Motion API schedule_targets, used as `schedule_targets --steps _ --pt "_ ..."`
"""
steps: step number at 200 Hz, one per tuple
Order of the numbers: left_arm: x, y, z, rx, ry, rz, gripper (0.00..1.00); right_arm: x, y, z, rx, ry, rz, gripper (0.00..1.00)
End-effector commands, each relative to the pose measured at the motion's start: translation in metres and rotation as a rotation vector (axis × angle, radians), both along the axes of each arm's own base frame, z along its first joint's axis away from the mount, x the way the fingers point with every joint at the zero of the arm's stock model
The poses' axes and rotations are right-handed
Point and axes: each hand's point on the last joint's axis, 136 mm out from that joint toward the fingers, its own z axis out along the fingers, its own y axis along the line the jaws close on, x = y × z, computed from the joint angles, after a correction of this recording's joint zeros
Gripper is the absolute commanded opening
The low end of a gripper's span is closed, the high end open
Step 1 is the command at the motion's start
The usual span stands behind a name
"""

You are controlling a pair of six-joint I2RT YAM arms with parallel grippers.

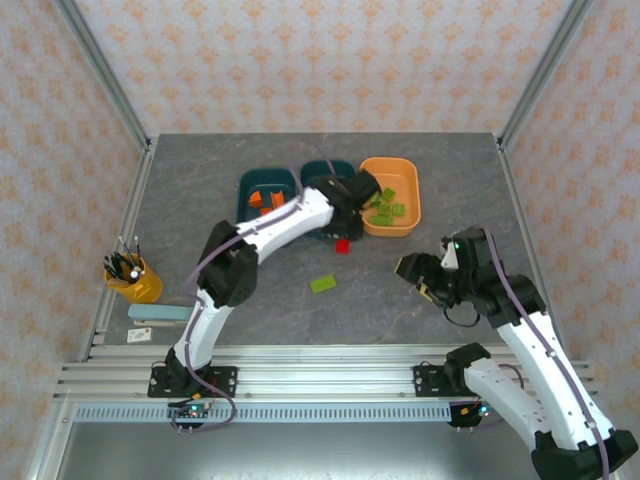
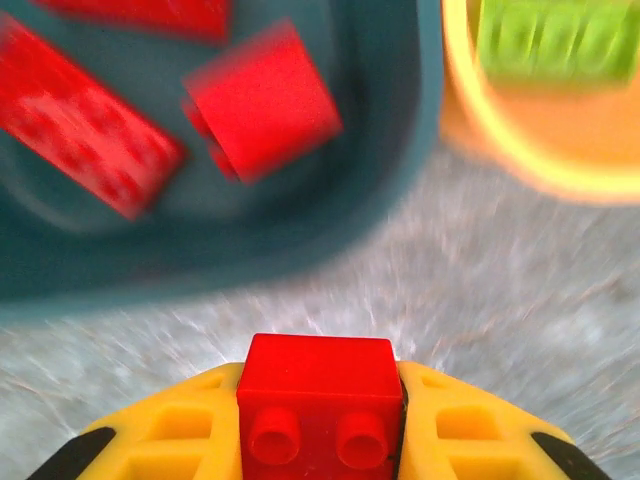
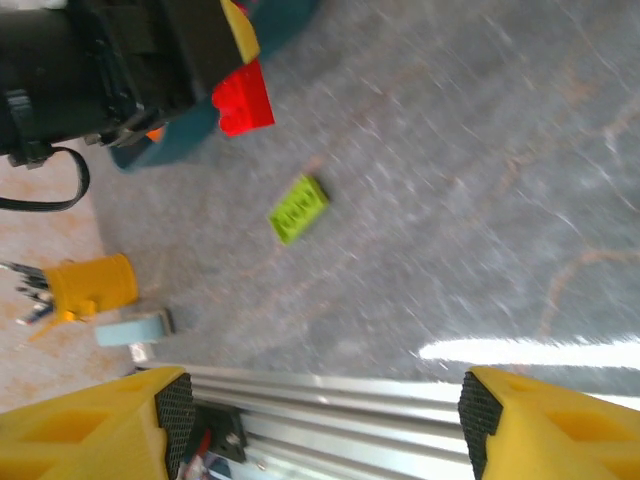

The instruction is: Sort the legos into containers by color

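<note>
- Jaws of your left gripper (image 2: 320, 420) are clamped on a red lego brick (image 2: 318, 375). In the left wrist view its two studs face the camera, and it sits squarely between the yellow fingers (image 2: 470, 435).
- Your held brick hangs over bare grey table (image 2: 490, 300), just short of the near wall of the middle teal tub (image 2: 390, 160) and not inside it.
- Three red bricks (image 2: 262, 100) lie inside that tub, blurred.
- Just to its right, the orange tub (image 2: 490, 140) holds a lime green brick (image 2: 555, 40). From the top view you can see several green bricks (image 1: 392, 207) in it.
- The left teal tub (image 1: 245, 190) holds orange bricks (image 1: 268, 203).
- One loose lime green lego (image 1: 323, 284) lies flat on the table. It is nearer the arm bases than your held brick and touches neither gripper.
- Your right gripper (image 1: 412, 268) is spread wide with nothing in it. It hovers to the right of the loose green lego, well apart from it. In the right wrist view that lego lies ahead of the open fingers (image 3: 520, 430), toward the left.
- A yellow cup of pens (image 1: 133, 278) stands near the table's left edge, away from both grippers.
</note>
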Motion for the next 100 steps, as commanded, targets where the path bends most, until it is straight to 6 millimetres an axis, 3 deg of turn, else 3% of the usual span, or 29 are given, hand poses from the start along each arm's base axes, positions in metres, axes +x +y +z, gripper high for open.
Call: schedule_targets --steps 1,30,53,72,80,100 --pt "0.036 0.023 0.04 -0.081 -0.066 0.038 0.24 0.05 0.017 0.049 0.079 -0.191 -0.027 0.73" --pt "0.091 0.038 0.042 -0.182 -0.108 0.095 0.24 0.093 0.037 0.065 0.052 -0.235 -0.017 0.72" --pt "0.128 0.037 0.037 -0.253 -0.134 0.107 0.24 0.116 0.048 0.068 0.04 -0.237 -0.014 0.72" --pt "0.151 0.032 0.028 -0.3 -0.143 0.11 0.24 0.128 0.053 0.063 0.04 -0.214 -0.026 0.72" --pt "0.159 0.029 0.024 -0.323 -0.146 0.109 0.24 0.136 0.057 0.052 0.032 -0.181 -0.028 0.72" --pt "0.17 0.018 0.01 -0.374 -0.144 0.104 0.24 0.15 0.061 0.047 0.053 -0.188 -0.061 0.72"
